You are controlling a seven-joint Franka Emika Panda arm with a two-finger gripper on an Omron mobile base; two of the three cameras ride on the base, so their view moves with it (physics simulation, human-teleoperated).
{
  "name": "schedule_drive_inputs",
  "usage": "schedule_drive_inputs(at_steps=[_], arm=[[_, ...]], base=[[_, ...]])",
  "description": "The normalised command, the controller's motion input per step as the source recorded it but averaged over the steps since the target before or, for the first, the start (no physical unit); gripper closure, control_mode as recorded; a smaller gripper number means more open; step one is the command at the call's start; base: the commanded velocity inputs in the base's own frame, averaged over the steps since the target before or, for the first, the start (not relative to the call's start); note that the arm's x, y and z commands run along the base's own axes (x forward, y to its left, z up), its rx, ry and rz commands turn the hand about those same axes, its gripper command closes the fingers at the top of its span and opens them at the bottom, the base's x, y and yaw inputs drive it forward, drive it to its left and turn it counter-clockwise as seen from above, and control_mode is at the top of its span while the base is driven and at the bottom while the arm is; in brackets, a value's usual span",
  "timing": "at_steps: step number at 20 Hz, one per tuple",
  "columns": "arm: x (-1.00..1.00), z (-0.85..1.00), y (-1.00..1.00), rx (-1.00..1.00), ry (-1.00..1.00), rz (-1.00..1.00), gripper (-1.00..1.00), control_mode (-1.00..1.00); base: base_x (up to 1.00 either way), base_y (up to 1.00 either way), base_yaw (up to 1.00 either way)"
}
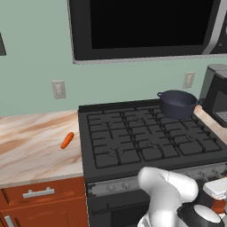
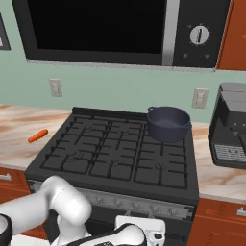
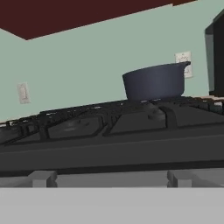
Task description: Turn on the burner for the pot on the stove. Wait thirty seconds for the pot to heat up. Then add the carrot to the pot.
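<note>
Marble-patterned counter [image 1: 31, 142] flanks the black stove [image 1: 146, 142]. Pot [image 1: 177, 104] sits on the rear right burner, beside a black appliance [image 2: 230, 127]. Carrot [image 1: 67, 140] lies on the counter left of the stove. Gripper fingers stand fully apart, holding nothing, low before the stove front.

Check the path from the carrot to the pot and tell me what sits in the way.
Nothing visible blocks it. The carrot lies on the counter left of the stove; the pot stands on the back right burner. Between them are only bare low grates.
</note>
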Motion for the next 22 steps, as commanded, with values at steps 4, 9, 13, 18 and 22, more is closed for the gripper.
schedule_drive_inputs(at_steps=[4,9,13,18,22], arm=[[0.20,-0.15,-0.26,0.00,0.00,-0.06,-1.00,-1.00],[0.23,-0.21,-0.13,0.00,0.00,-0.02,-1.00,-1.00],[0.10,-0.30,-0.03,0.00,0.00,0.00,-1.00,-1.00],[0.09,-0.30,-0.13,0.00,0.00,0.00,-1.00,-1.00],[0.11,-0.12,-0.20,0.00,-0.01,0.00,-1.00,-1.00]], base=[[0.00,0.00,0.00],[0.00,0.00,0.00],[0.00,0.00,0.00],[0.00,0.00,0.00],[0.00,0.00,0.00]])
